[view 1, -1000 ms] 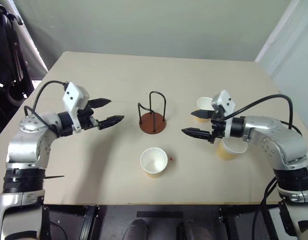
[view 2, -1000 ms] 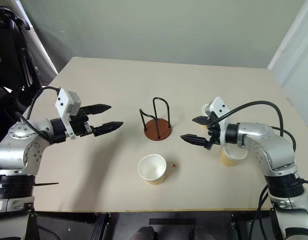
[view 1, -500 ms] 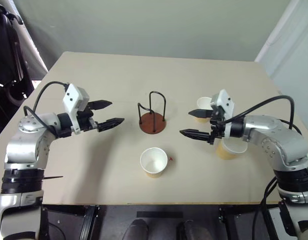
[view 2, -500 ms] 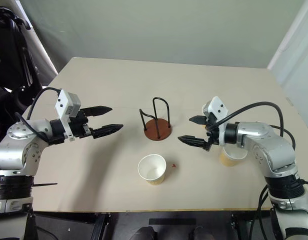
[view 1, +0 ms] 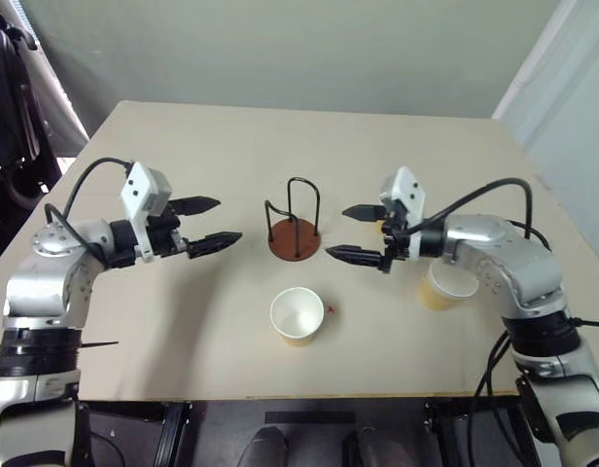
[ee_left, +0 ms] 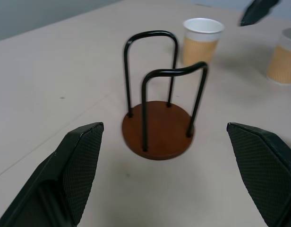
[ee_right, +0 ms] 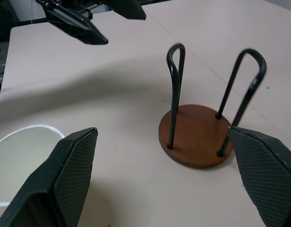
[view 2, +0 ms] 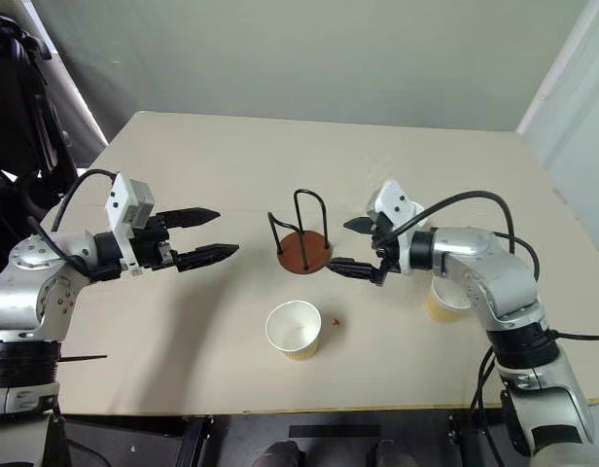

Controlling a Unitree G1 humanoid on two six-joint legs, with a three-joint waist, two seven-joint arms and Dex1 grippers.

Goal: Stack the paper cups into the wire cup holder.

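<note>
Left gripper (view 1: 210, 222) hovers with fingers wide and empty, facing the wire cup holder (view 1: 296, 237), which stands bare between both sets of fingers. Right gripper (view 1: 355, 233), fingers wide and empty, hangs just beside it. The paper cups (view 1: 298, 316) wait unstacked on the worktop (view 1: 231, 146): one nearer the robot than either gripper's fingers, two behind the right fingers. No cup is grasped yet; next, fingers must close on one.

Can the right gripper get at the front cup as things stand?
Probably yes: the right gripper is open and empty, and the front cup stands upright and alone with bare table around it.

Matt paper cups (view 1: 298, 316); glossy black wire cup holder (view 1: 295, 237).
</note>
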